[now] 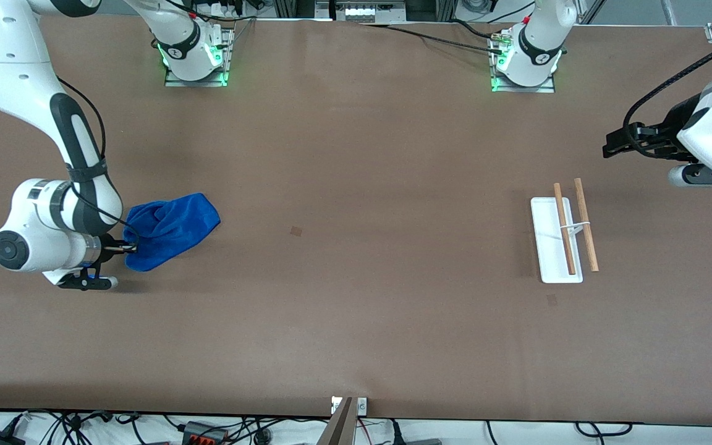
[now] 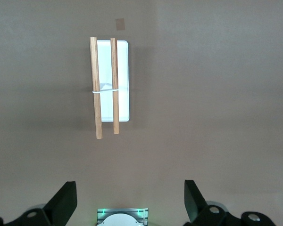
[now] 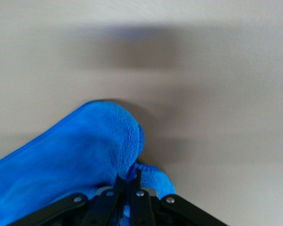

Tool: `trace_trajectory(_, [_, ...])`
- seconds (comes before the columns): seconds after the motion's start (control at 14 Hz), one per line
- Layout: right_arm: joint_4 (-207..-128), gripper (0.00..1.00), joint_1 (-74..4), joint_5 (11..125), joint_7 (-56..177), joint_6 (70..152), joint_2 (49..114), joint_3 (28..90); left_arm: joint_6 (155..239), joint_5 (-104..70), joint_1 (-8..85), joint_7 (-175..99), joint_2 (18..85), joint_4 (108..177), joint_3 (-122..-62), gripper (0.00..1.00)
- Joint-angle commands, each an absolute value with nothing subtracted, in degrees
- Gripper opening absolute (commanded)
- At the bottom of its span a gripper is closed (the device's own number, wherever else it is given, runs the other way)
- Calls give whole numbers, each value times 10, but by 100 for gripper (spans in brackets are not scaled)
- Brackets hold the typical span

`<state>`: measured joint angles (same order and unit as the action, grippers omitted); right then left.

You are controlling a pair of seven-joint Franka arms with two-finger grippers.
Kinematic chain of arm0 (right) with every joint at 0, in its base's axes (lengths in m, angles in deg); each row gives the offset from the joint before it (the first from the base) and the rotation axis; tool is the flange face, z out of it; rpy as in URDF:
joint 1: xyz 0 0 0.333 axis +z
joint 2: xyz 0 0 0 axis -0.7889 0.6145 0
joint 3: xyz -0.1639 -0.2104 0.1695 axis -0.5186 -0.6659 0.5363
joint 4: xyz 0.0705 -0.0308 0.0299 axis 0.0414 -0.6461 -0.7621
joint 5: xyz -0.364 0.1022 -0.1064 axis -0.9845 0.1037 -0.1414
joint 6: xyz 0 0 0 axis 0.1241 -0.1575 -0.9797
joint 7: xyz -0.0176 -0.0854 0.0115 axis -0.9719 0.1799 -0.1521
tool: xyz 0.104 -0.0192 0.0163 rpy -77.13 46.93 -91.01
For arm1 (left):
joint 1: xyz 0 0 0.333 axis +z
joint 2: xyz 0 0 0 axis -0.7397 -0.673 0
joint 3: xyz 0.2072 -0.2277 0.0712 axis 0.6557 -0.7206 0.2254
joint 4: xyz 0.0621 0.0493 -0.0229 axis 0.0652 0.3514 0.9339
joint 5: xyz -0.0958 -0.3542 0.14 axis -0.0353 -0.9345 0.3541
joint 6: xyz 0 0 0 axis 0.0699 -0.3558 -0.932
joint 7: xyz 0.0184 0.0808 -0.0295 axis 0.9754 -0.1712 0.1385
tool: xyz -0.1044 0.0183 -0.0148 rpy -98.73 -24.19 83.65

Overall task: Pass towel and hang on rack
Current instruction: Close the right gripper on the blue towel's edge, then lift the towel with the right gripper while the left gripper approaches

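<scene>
R arm comes from its base at the top of the front view, elbow bent out over the table edge at its own end, wrist turned so the right gripper (image 1: 128,248) is low and points nearly straight down. Its fingers are pinched together on a fold at the edge of the towel (image 1: 170,230); right wrist view shows the two black fingertips (image 3: 117,189) pressed into blue pile, fabric bunched up around them. Towel is blue, crumpled, lying on the table (image 1: 356,309) at the R arm's end, approx mid-depth; whether the gripped edge is lifted off the surface can't be told.

L arm waits, forearm reaching in from the table's edge at its own end, left gripper (image 1: 606,143) up in the air, over bare table just beside the rack (image 1: 557,247) and toward the arm bases from it. Its jaws stand wide apart w/ nothing between them; left wrist view shows both fingers (image 2: 66,200) spread, rack seen below.

Rack stands toward the L arm's end, well apart from the towel.

Count: 2 arms, 2 grippers, 1 towel, 1 rack w/ 1 white base, 2 wooden rods side by side, 1 thin white wire crossing them.
</scene>
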<state>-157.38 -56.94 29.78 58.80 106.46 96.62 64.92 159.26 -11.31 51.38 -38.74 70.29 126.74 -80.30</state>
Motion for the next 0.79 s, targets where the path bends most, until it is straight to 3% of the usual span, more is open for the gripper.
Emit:
trace_trajectory(0.0, [-1472,0,-537,300,597,938,950,664,1578,-119,518,-397,706,1269,-802,100])
trace_trajectory(0.29, [-1413,0,-530,320,591,894,950,766,1575,-114,512,-395,705,1269,-802,100])
trace_trajectory(0.57, [-1355,0,-520,346,541,912,954,877,1574,-121,510,-404,673,1267,-804,100])
trace_trajectory(0.72, [-1352,0,-502,347,502,962,954,923,1575,-124,509,-439,655,1266,-804,100])
